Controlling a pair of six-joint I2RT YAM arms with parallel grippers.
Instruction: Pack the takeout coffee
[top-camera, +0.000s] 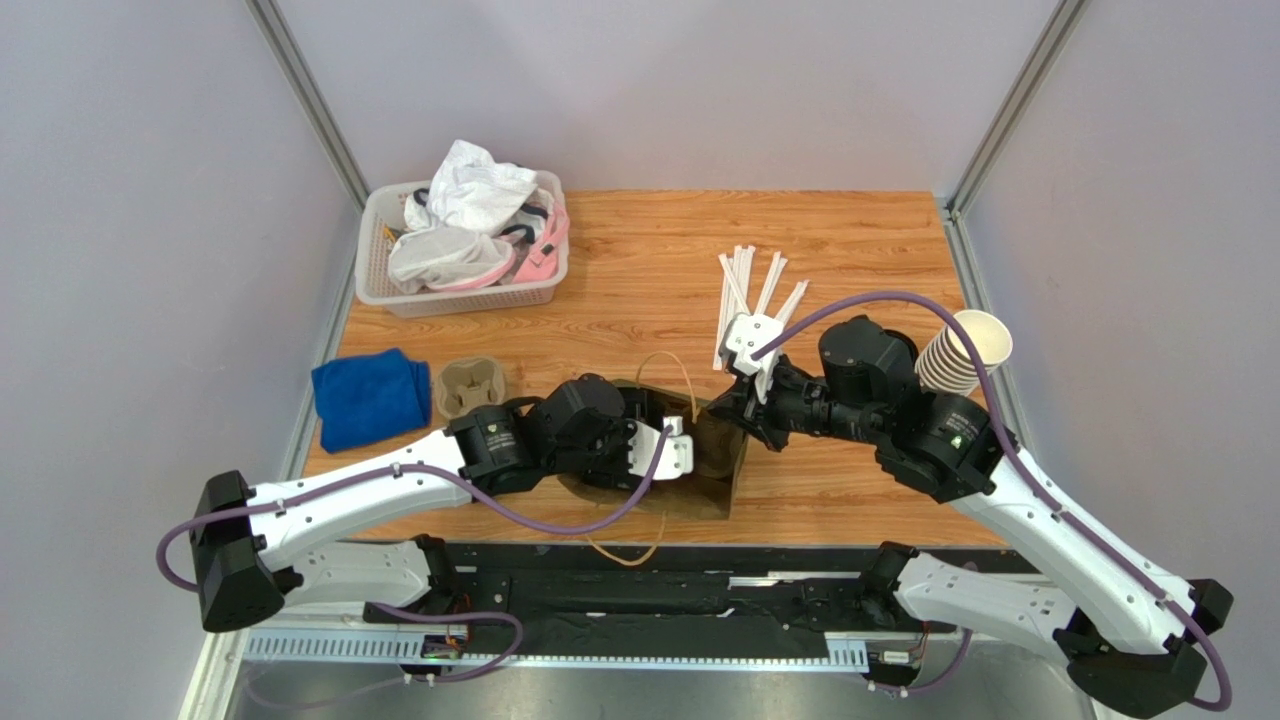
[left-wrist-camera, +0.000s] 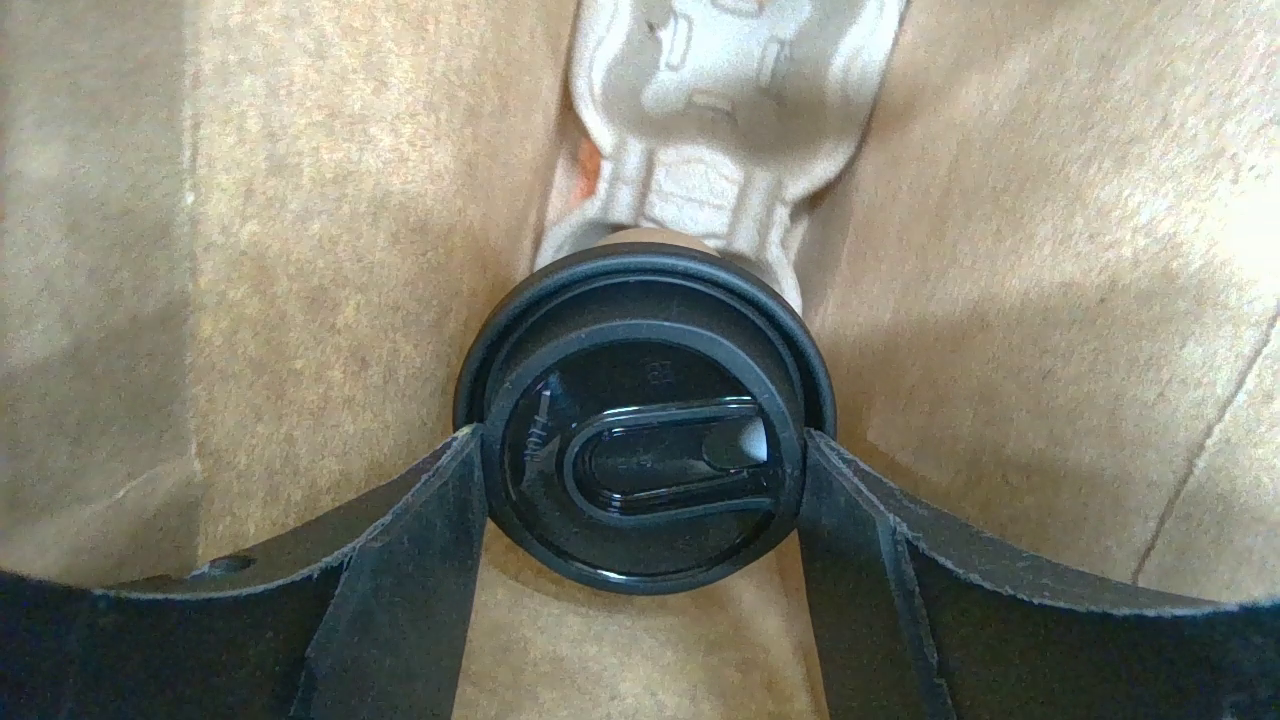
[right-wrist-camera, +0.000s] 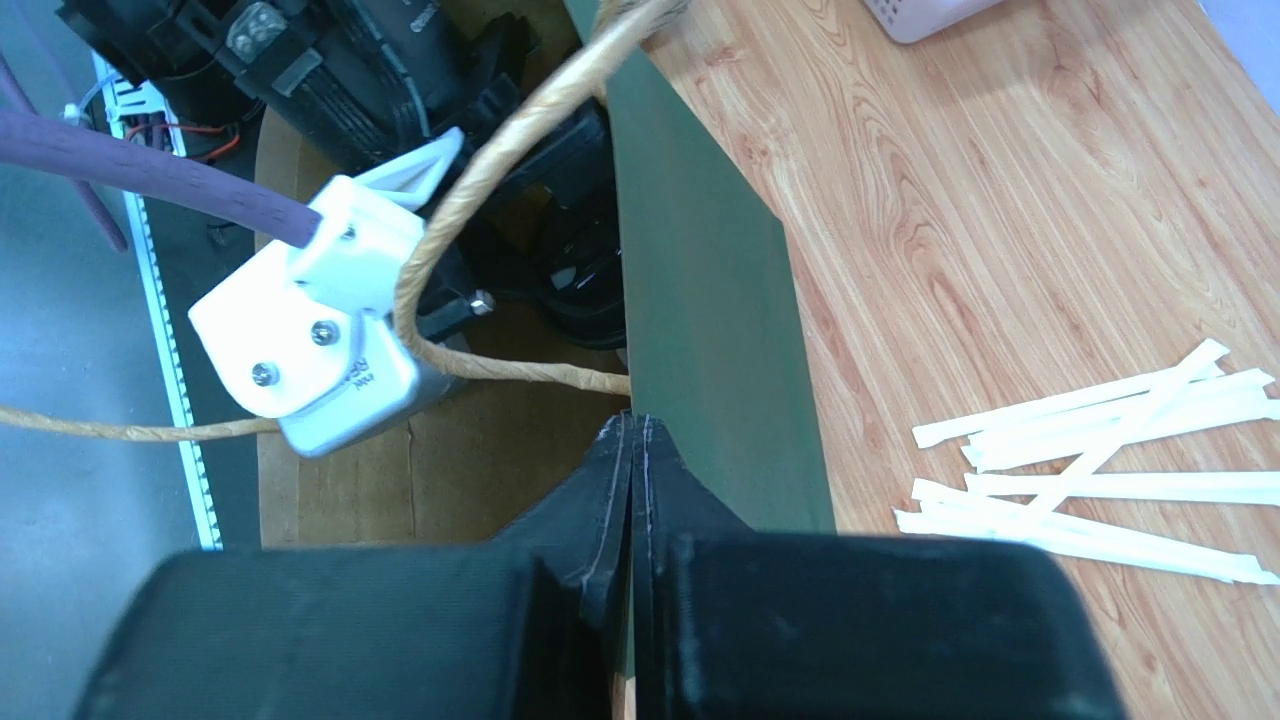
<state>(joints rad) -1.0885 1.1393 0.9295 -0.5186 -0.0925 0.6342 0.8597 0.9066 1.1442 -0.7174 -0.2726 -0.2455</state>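
The takeout coffee shows in the left wrist view as a round black lid (left-wrist-camera: 646, 428) seen from above, inside a paper bag with kraft inner walls (left-wrist-camera: 301, 225). My left gripper (left-wrist-camera: 643, 446) is shut on the cup, one finger against each side of the lid. A moulded-pulp carrier (left-wrist-camera: 721, 105) lies deeper in the bag, just past the cup. My right gripper (right-wrist-camera: 634, 431) is shut on the top edge of the bag's dark green wall (right-wrist-camera: 706, 330). In the top view the left gripper (top-camera: 684, 450) reaches into the bag (top-camera: 718, 477) and the right gripper (top-camera: 747, 408) holds its rim.
A second pulp carrier (top-camera: 472, 387) and a blue cloth (top-camera: 371, 398) lie to the left. A white basket (top-camera: 458, 248) of cloth items stands at the back left. White paper sticks (top-camera: 751, 293) lie mid-table. A stack of paper cups (top-camera: 962, 353) is at the right.
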